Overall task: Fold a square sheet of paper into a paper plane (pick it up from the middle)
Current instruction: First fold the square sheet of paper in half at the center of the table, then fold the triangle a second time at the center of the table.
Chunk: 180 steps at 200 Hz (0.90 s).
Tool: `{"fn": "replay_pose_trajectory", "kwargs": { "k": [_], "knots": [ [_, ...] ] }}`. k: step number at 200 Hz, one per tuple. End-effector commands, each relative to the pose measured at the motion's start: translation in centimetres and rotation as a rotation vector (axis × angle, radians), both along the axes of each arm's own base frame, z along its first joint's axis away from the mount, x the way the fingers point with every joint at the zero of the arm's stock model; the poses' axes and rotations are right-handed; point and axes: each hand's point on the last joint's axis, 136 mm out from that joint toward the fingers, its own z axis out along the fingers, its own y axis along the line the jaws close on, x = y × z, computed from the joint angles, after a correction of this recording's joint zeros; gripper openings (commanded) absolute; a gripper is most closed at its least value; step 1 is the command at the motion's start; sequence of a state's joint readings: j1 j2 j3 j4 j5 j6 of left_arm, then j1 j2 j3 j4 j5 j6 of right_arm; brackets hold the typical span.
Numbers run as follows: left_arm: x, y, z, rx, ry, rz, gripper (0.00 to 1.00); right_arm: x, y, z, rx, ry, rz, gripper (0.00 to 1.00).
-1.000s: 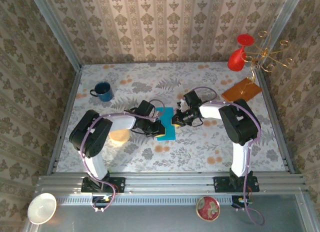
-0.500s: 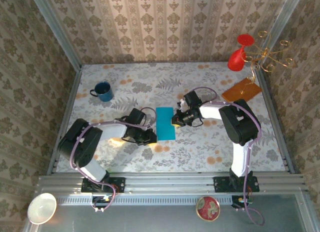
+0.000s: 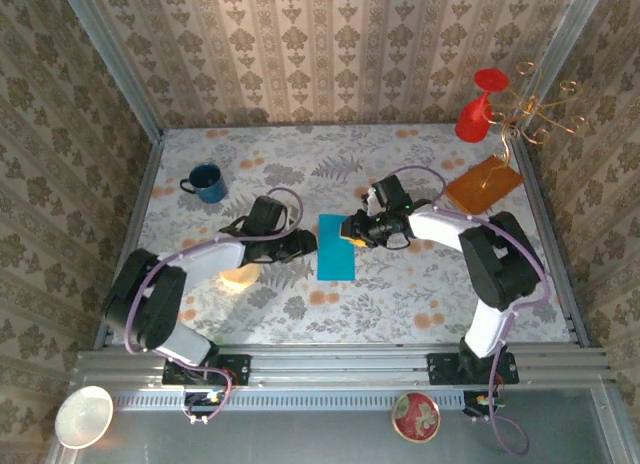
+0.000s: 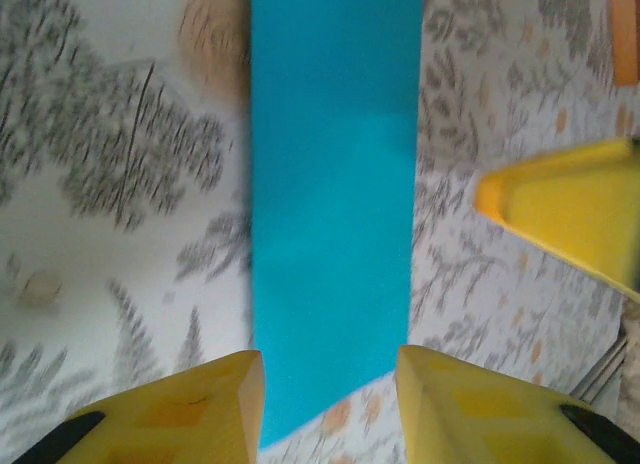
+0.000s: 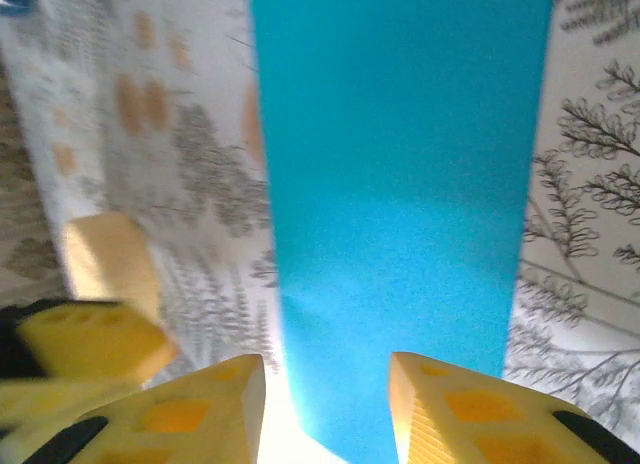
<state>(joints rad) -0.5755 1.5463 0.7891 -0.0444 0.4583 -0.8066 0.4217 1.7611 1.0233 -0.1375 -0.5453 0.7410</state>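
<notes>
The square sheet of paper is teal-blue and lies flat on the patterned table as a narrow rectangle, folded in half. My left gripper stands open at its left edge, with the strip running away between the yellow fingers. My right gripper is open at the strip's far right corner, just above the paper. Neither gripper holds anything. Each wrist view catches the other gripper's yellow finger. A paper plane is out of view.
A blue mug stands at the back left. An orange-brown sheet, a red glass and a gold wire stand sit at the back right. A white bowl and a patterned dish lie below the rail.
Both grippers have opened. The left gripper swung from the paper's near-left side to its left edge. The right gripper let go of the paper, which now lies flat.
</notes>
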Motion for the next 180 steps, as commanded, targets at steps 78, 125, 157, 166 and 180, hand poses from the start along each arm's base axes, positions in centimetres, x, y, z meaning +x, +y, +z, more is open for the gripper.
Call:
{"fn": "replay_pose_trajectory", "kwargs": {
  "k": [78,125,157,166,180],
  "knots": [
    [5.1,-3.3,-4.1,0.061,0.11,0.072,0.4,-3.3,-6.2,-2.0,-0.062,0.085,-0.145,0.46],
    [5.4,-3.1,-6.7,0.09,0.167,0.128,0.37,-5.4,-6.4,-2.3,-0.069,0.125,-0.115,0.46],
    [4.3,-1.9,-8.6,0.151,0.291,0.197,0.34,-6.6,-6.3,-2.2,-0.084,0.156,-0.096,0.47],
    [4.1,-1.6,-8.9,0.169,0.306,0.2,0.34,-7.0,-6.0,-2.3,-0.081,0.162,-0.083,0.47],
    [3.8,-1.0,-9.2,0.208,0.32,0.206,0.34,-7.7,-5.5,-2.8,-0.087,0.18,-0.068,0.46]
  ]
}}
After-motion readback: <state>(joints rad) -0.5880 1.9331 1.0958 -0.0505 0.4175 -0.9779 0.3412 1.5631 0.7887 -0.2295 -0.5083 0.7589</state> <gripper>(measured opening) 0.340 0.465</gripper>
